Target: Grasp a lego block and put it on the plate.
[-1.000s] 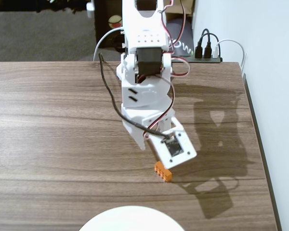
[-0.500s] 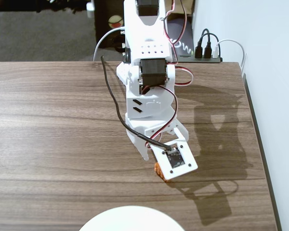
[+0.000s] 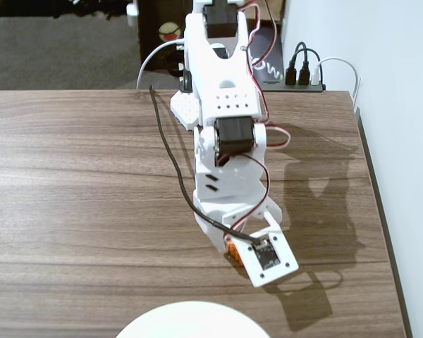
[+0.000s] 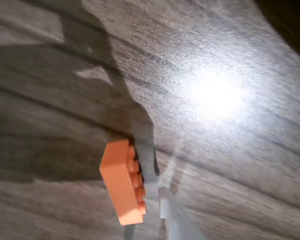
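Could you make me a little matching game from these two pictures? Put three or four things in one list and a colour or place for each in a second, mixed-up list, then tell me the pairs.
Things:
1. brick
2. plate
3. table
4. power strip

Descriptions:
A. white, cut off by the bottom edge of the fixed view
B. brown wood grain
C. black, behind the table's far edge with plugs in it
D. orange, lying on the table close to a fingertip in the wrist view

Pairs: 1-D, 2-A, 3-B, 4-C
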Robot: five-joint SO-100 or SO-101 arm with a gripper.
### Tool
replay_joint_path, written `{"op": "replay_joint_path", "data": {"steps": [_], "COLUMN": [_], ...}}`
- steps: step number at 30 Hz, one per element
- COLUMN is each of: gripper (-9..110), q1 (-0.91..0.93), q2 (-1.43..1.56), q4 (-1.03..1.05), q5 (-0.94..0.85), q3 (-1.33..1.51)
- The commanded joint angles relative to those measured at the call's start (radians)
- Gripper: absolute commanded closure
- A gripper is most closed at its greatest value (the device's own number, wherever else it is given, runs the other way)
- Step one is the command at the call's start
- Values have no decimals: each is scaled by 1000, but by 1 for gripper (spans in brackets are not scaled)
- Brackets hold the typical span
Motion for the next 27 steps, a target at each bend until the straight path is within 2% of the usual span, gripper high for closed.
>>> {"op": "replay_joint_path", "data": {"steps": [1,8,15,27], "gripper": [60,63,78,88], "q1": [-8,-6,-9,-17], "q2": [3,-35,-43,-40], "q4": [-12,-21,-25,-21], "q5": [-5,-12,6,40], "q3": [-48,-84,-86,-84]}}
